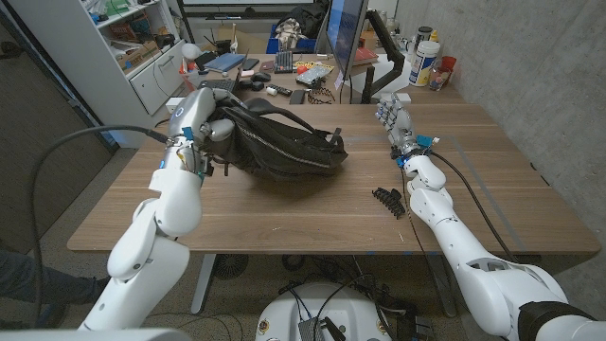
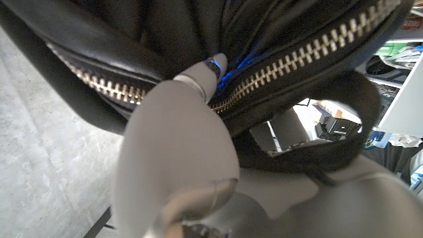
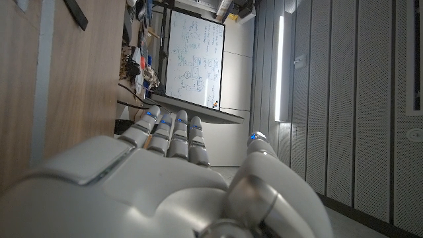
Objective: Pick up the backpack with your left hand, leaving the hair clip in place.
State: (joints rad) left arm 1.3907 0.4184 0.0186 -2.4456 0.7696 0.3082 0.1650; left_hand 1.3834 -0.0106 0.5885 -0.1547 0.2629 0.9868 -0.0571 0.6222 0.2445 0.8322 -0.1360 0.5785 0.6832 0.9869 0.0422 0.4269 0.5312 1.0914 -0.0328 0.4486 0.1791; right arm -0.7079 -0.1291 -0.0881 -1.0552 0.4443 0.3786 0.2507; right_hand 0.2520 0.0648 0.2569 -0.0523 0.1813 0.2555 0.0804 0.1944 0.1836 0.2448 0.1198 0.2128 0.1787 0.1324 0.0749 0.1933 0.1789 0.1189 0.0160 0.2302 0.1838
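One wooden table (image 1: pixel 284 213) w/ black backpack (image 1: pixel 279 142), cluttered desk (image 1: pixel 284 76) behind.

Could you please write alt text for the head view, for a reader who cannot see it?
The robot's left hand grips the left end of a black backpack on a wooden table. A black hair clip lies on the table beside the right forearm, apart from the backpack. The right hand hovers edgewise, holding nothing.
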